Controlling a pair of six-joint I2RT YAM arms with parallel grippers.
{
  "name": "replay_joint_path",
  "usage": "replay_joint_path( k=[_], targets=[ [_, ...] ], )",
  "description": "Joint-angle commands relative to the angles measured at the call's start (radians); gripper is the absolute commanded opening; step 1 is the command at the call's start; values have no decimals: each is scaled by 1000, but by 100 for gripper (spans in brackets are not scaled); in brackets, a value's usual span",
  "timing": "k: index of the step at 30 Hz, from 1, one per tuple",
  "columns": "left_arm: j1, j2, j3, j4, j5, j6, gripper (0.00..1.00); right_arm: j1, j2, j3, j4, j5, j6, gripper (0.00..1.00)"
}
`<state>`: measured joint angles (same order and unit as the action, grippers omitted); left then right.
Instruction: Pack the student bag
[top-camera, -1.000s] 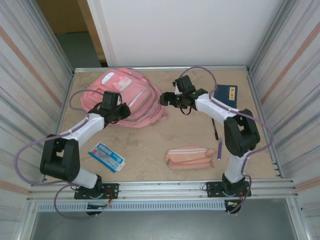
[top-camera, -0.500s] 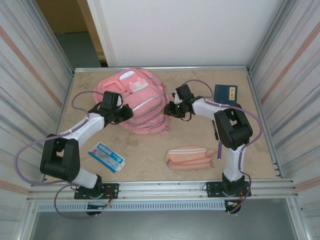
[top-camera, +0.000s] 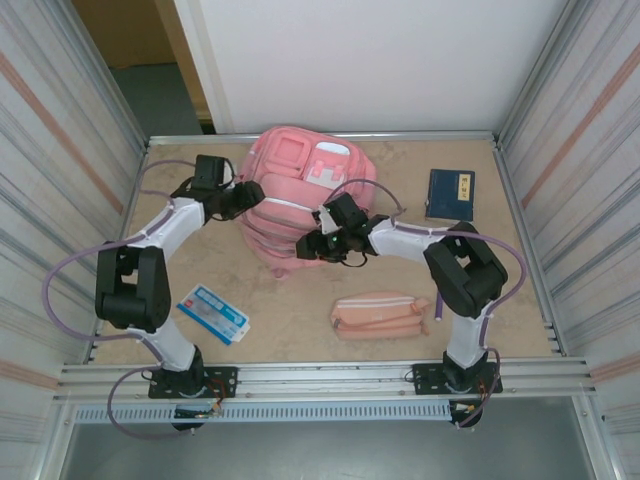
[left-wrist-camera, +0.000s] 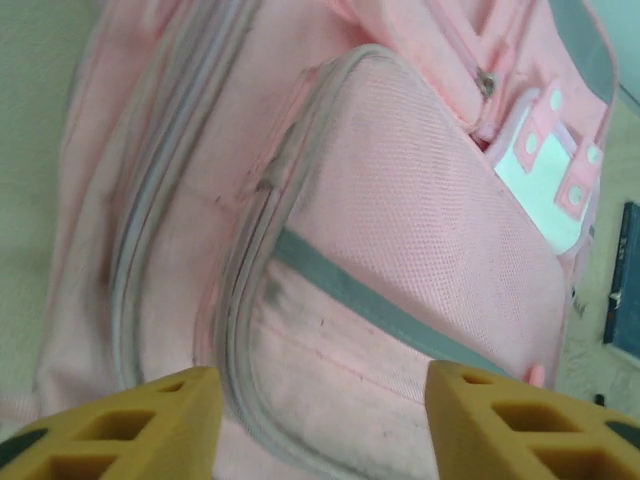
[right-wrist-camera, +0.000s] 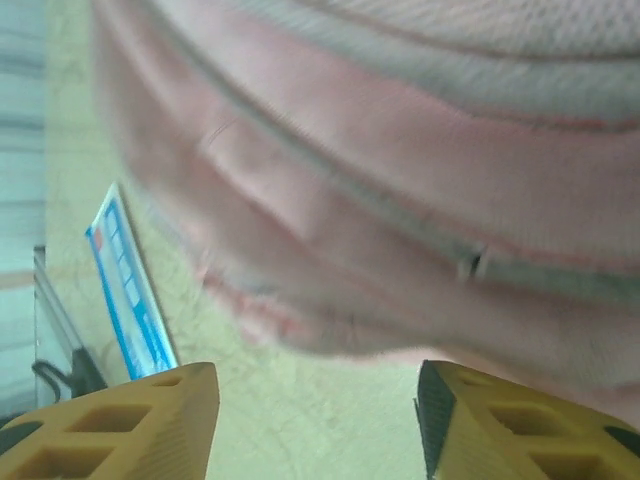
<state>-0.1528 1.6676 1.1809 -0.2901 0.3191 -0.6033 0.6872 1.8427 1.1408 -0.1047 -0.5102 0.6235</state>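
so the student bag (top-camera: 300, 190) is lying on the table (top-camera: 300, 295), front pockets facing up, white patch (top-camera: 325, 176) on its upper right part

left gripper (top-camera: 246, 198) sits right against the bag's left edge. From the left wrist cam its yellow fingers (left-wrist-camera: 140, 425) are spread wide with nothing pinched; past them you just see the bag's mesh front pocket and a grey trim strip. Can't really tell if the tips are touching the fabric or not

right gripper (top-camera: 309, 246) is at the bag's near edge, toward its lower right corner. Same deal, fingers (right-wrist-camera: 130, 420) well apart, nothing caught between them. The right wrist cam shows the bag's side seam and a small zipper pull (right-wrist-camera: 470, 265), all kinda blurry

other stuff, going off the bag:
- pink pencil pouch (top-camera: 380, 315) well below the bag, closer to the arm bases
- purple pen (top-camera: 438, 310) just beside that pouch, on the side away from the bag
- dark blue book (top-camera: 451, 193) off to the bag's right, not touching
- blue and white packet (top-camera: 212, 313) below the bag's left corner, well apart
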Motion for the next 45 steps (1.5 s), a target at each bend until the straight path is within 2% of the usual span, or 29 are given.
replay_joint_path(
  k=[1,6,9,11,14,18,24,28,34,35,36,42,45],
  targets=[
    [5,-75,-43,-96,20,-4,63,-37,-165,-28,-80,29,-161,60],
    [-107,-201,-124,-87,-45,-23,80,-217,-290,-126,-121,145,-255,63],
    [-195,-214,-121,-87,-83,-50,80,-307,-290,-118,-164,230,-336,64],
    [-252,-213,-121,-86,-122,-79,80,-347,-256,-91,-188,259,-391,65],
    [-342,-241,-181,-19,-247,-93,80,-368,-158,-14,-226,335,-492,70],
    [-371,-231,-185,-3,-230,-105,80,-371,-26,98,-293,391,-584,71],
    [-379,-175,-139,-8,-222,-161,80,-399,63,177,-292,303,-592,72],
    [-380,-143,-130,17,-278,-196,80,-425,91,184,-259,221,-545,72],
    [-379,-85,-120,28,-384,-308,79,-433,142,256,-294,201,-571,73],
    [-379,-70,-114,41,-399,-313,79,-433,155,272,-305,182,-583,80],
    [-378,-57,-102,39,-411,-324,79,-434,162,280,-310,162,-594,81],
    [-351,7,-49,39,-445,-414,77,-434,213,318,-322,36,-610,79],
    [-348,15,-70,91,-495,-438,72,-431,232,317,-326,10,-604,78]
  ],
)
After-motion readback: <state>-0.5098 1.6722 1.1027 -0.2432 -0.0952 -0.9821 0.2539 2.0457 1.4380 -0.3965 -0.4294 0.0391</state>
